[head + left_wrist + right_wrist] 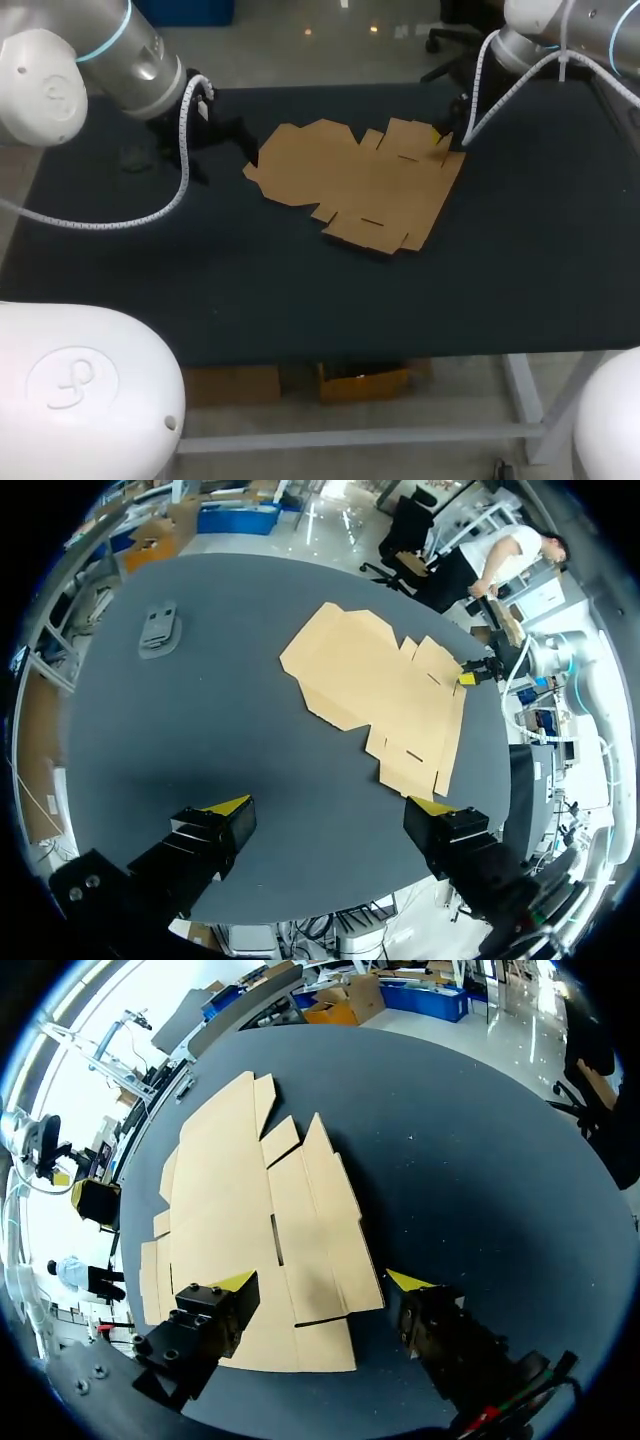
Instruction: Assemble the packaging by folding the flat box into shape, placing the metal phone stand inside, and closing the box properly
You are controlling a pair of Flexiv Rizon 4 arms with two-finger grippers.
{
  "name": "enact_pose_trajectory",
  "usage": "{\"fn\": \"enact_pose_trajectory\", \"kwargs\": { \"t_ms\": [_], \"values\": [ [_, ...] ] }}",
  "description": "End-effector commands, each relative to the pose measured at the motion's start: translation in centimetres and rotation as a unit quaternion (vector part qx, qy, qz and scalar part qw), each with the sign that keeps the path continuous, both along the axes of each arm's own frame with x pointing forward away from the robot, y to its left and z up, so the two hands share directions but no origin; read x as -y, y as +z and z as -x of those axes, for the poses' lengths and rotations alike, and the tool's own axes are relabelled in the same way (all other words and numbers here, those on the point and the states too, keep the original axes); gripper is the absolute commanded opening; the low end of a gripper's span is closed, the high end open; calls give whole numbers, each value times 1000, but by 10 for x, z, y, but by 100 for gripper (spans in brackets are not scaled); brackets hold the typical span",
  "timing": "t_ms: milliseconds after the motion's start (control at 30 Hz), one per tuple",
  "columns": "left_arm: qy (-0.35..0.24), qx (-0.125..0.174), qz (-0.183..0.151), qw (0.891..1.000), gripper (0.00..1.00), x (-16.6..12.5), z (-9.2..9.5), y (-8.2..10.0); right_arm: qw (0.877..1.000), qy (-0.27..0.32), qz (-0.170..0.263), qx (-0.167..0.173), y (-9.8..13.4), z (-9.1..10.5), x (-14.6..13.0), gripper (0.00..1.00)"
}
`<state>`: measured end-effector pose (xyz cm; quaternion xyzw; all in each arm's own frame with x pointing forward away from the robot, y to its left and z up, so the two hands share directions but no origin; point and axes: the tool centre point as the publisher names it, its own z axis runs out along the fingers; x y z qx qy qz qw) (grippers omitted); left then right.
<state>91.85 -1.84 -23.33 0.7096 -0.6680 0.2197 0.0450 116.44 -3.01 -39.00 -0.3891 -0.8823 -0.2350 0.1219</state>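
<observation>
Dark tabletop (300, 300) carries one flat cardboard box (360, 185), unfolded and lying with all its flaps spread, near the middle between my two arms.

The left gripper (330, 808) hangs over bare table with its two yellow-tipped fingers spread wide and nothing between them. The flat box lies ahead of it and a little toward its right finger, apart from both fingertips. One grey metal phone stand (158, 630) lies flat on the table farther ahead, off beyond the left finger's side and well apart from the box.

The right gripper (322, 1282) is at the opposite end of the box, also released, with its fingers parted. The box's near edge lies under and between those fingers: the left finger (215, 1310) stands over the cardboard, and the right finger (425, 1310) stands over the dark table just beside the box's side edge. Whether either tip touches the cardboard I cannot tell. From this gripper the sheet stretches away ahead, with its slots and flaps showing.

Counted: one box, one phone stand, two grippers, each empty.
</observation>
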Motion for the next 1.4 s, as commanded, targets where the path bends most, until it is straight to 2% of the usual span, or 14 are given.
{"fn": "enact_pose_trajectory", "kwargs": {
  "t_ms": [33,100,333,433,500,533,800,1067,1400],
  "values": [
    [4,4,-4,1000,100,0,4,2,999,15,-25,-26,-3,-8,-1,61],
    [5,5,-4,1000,100,0,5,1,999,15,-27,-27,-4,-7,-3,49],
    [7,5,-5,1000,100,0,4,0,999,13,-33,-30,-4,-4,-4,32],
    [7,5,-5,1000,100,0,4,0,999,10,-34,-30,-5,-2,-3,21],
    [7,5,-6,1000,100,0,4,-1,999,7,-36,-29,-5,0,-3,3],
    [7,4,-6,1000,100,0,4,-1,999,4,-38,-28,-5,1,-3,0],
    [3,0,-4,1000,100,0,4,-1,999,-19,-50,-10,0,12,-1,0],
    [1,-3,-3,1000,100,0,3,-3,997,-50,-64,12,8,32,0,0],
    [-4,-4,-2,1000,100,3,2,-4,993,-93,-75,9,9,64,-8,0]
  ]
}}
